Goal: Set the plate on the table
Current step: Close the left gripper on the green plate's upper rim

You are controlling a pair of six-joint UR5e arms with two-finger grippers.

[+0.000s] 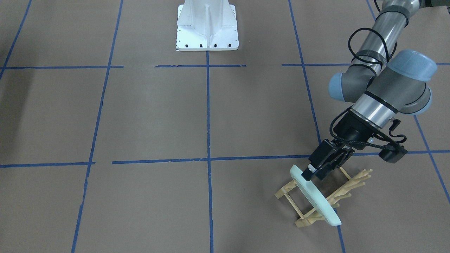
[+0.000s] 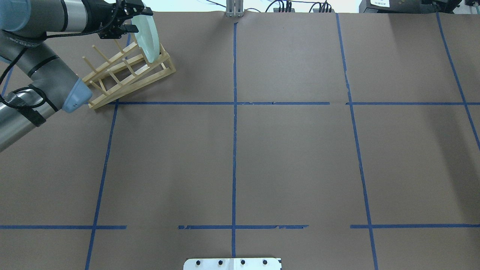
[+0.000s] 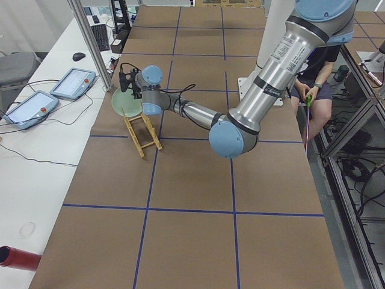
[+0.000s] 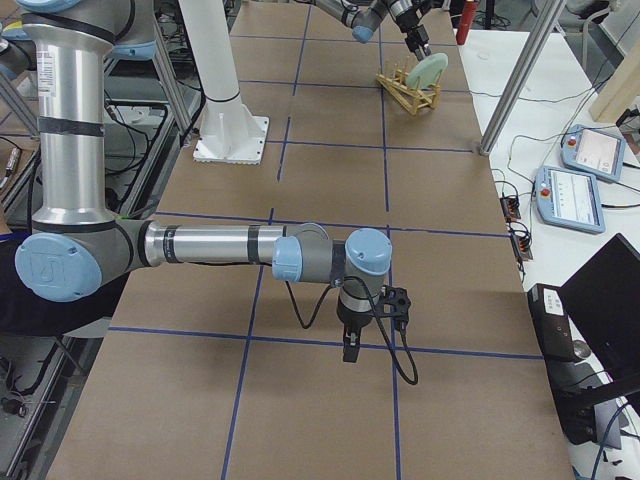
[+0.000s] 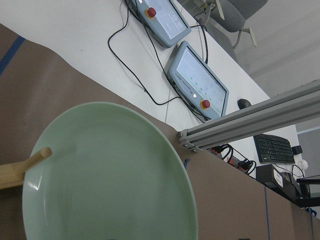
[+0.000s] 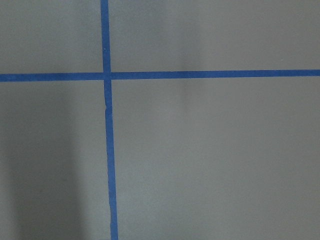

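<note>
Presumably step in hand: lift plate point(image 1: 315, 197) out of wooden rack point(image 1: 346, 189). Best done by drawing straight up along peg point(image 5: 32, 161) line until lower rim clears slats, then swinging toward open table point(image 1: 158, 116) at 4 o'clock of rack in overhead view and laying it flat. Glossy rim likely slippery, so firm pinch, slow tilt.

Left gripper point(image 1: 314, 171): fingers still wide open, straddling top rim, just starting to close on it. Right gripper point(image 4: 347, 350): over table, well apart; fully open.

Plate: round, pale mint-green, raised rim, standing on edge, leaning slightly, in rack's end slot, at table's 11 o'clock corner in overhead view.
</note>
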